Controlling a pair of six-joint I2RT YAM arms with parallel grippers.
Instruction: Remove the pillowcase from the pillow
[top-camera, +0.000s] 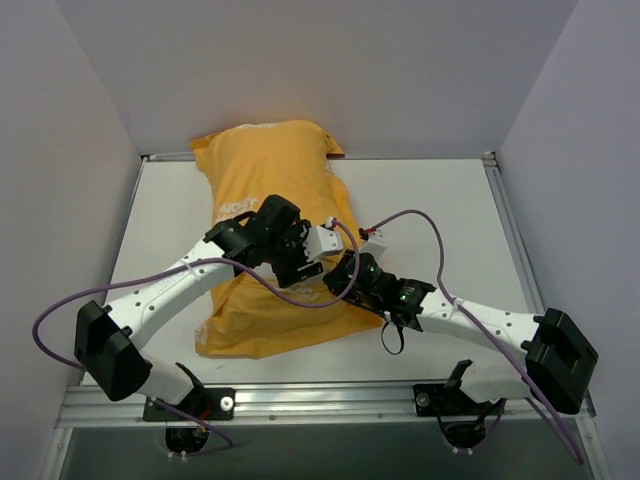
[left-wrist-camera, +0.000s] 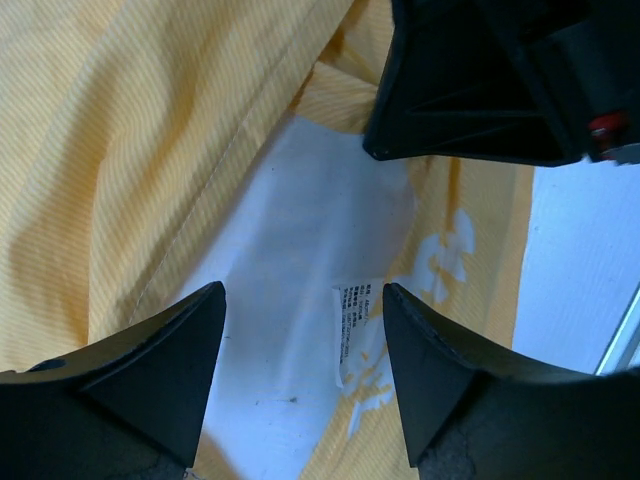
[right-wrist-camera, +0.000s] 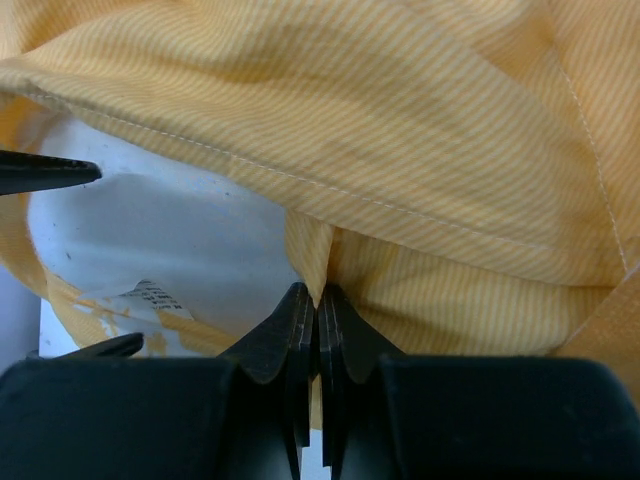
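The orange-yellow pillowcase (top-camera: 265, 170) lies lengthwise in the middle of the table, and both grippers meet near its middle. My right gripper (right-wrist-camera: 317, 292) is shut on a pinched fold of the pillowcase (right-wrist-camera: 400, 130) at its hemmed opening. Under the lifted hem the white pillow (right-wrist-camera: 170, 230) shows. My left gripper (left-wrist-camera: 303, 290) is open just above the exposed pillow (left-wrist-camera: 290, 250), beside its small printed tag (left-wrist-camera: 355, 320), with nothing between its fingers. In the top view the left gripper (top-camera: 300, 255) and right gripper (top-camera: 340, 270) hide the opening.
The white table (top-camera: 440, 210) is walled at the left, right and back. The pillowcase's far end leans against the back wall. A metal rail (top-camera: 330, 400) runs along the near edge by the arm bases. Purple cables loop over both arms.
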